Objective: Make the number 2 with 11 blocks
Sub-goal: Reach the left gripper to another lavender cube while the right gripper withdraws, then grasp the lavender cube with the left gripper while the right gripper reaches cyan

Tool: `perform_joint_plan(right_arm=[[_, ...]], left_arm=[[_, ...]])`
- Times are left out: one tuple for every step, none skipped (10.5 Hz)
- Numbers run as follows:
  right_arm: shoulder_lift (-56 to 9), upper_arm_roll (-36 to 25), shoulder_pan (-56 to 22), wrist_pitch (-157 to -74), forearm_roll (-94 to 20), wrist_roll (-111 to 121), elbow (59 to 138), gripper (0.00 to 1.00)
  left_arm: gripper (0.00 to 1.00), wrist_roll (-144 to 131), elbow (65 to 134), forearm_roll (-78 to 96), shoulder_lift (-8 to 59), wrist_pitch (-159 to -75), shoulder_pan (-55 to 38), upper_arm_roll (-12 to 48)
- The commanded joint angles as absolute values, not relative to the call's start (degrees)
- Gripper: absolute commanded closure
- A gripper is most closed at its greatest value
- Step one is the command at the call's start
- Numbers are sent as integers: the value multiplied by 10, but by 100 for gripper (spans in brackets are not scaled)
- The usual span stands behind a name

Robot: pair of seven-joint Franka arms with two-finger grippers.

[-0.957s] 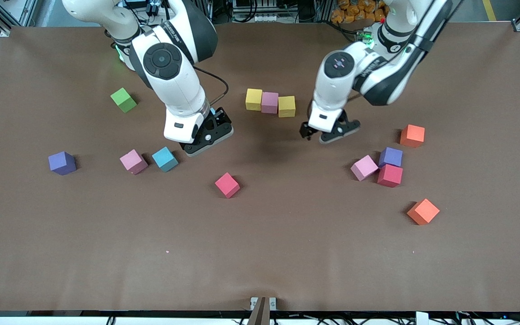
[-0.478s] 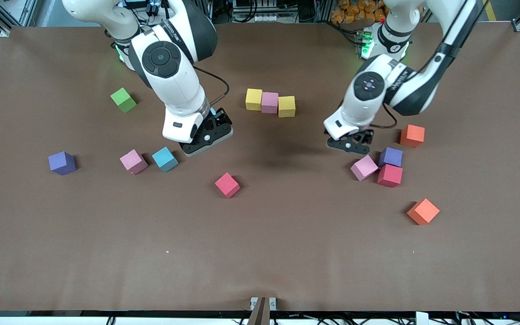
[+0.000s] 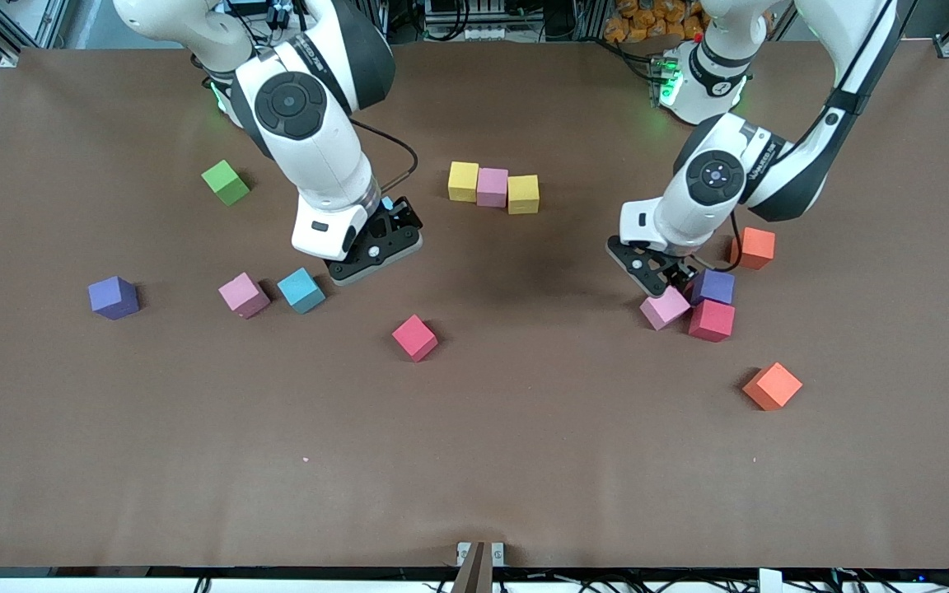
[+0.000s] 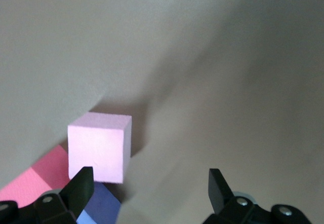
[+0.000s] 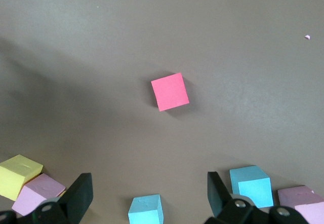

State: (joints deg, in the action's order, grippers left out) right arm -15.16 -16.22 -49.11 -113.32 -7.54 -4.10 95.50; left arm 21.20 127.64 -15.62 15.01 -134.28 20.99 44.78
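A row of yellow (image 3: 463,181), pink (image 3: 492,187) and yellow (image 3: 523,194) blocks lies mid-table. My left gripper (image 3: 660,282) hangs open, low over a cluster of pink (image 3: 666,308), purple (image 3: 714,286) and red (image 3: 711,320) blocks. In the left wrist view the pink block (image 4: 98,147) lies just past one fingertip (image 4: 81,188), with nothing between the jaws. My right gripper (image 3: 376,245) is open above a light blue block (image 5: 146,210). Another light blue block (image 3: 301,290) and a pink one (image 3: 244,295) lie beside it. A red block (image 3: 414,338) sits nearer the front camera.
Two orange blocks (image 3: 752,247) (image 3: 772,385) lie toward the left arm's end. A purple block (image 3: 113,297) and a green cube (image 3: 225,182) lie toward the right arm's end.
My left gripper has swung away from the yellow-pink-yellow row toward the left arm's end and come down over the pink, purple and red cluster. The right gripper has barely shifted.
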Motion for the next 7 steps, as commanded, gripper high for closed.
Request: perform_joint_plan(right_arm=[[-150, -161, -486, -1139, -80, -50, 952, 0], [-154, -161, -485, -1150, -81, -50, 952, 0], [-154, -161, -483, -1145, -81, -47, 953, 0], [-149, -161, -485, -1142, -80, -48, 954, 0], [-149, -161, -487, -1136, -80, -51, 953, 0], [-145, -161, -487, -1131, -81, -51, 954, 0], [-144, -159, -488, -1116, -81, -51, 952, 0]], left_arm=[[0, 305, 1274, -150, 184, -1389, 211, 412], [0, 320, 1272, -149, 187, -1396, 210, 399], [0, 319, 1267, -149, 198, -1406, 205, 392], [0, 319, 1256, -149, 214, -1412, 203, 392], [0, 317, 1247, -151, 224, -1412, 199, 390], [0, 316, 1246, -152, 233, -1413, 191, 380], [0, 316, 1246, -154, 235, -1413, 180, 362]])
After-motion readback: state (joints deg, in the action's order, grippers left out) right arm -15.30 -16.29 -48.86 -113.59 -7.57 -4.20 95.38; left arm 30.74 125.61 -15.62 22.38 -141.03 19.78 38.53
